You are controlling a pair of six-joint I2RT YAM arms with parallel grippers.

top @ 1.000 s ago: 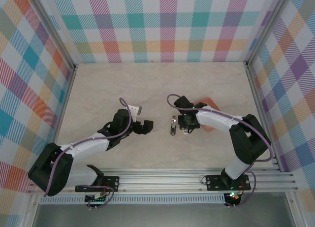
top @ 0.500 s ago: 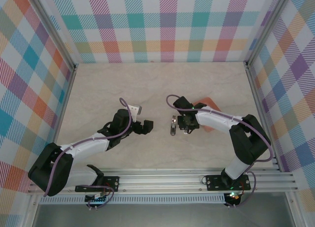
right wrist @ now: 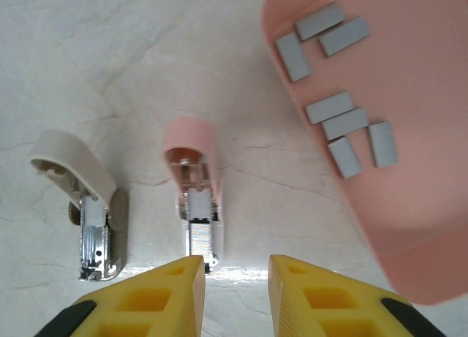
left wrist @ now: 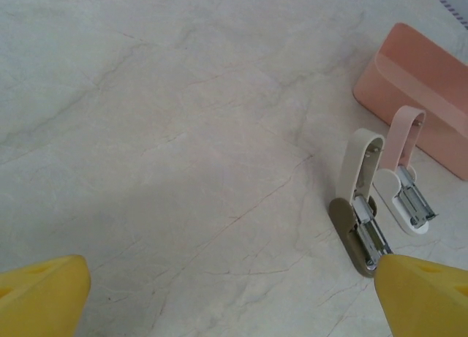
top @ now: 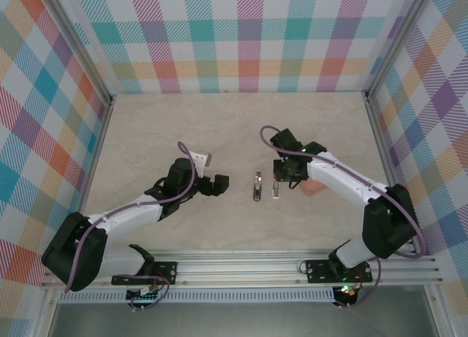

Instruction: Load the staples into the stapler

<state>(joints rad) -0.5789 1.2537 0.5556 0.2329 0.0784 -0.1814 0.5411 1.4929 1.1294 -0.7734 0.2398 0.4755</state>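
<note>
Staples: seven short grey strips lie loose on the floor of the salmon tray, to the right of both staplers in the right wrist view. Pink stapler and beige stapler lie side by side on the table, both hinged open, channels up. A grey block sits in the pink stapler's channel. Cannot tell whether it is a seated strip.

Right jaws: parted by a narrow gap, empty, yellow fingertips hovering well above the table near the pink stapler. Left jaws: spread wide, empty, fingertips high over bare table, apart from the staplers.

Risks, judged:
- Strips lie flat and thin; a pinch from above may skid off or snap one and scatter staples.
- Tray looks light and rounded; pressing on its floor may tip or slide it.
- Neither stapler is held down; a strip fed in crooked could shove the body or jam in the channel.
- A raised lid may flop shut if bumped.
- Two staplers: the wrong one may get loaded, or a second strip forced onto a first.

Writing: no brand, label or lettering legible anywhere.
</note>
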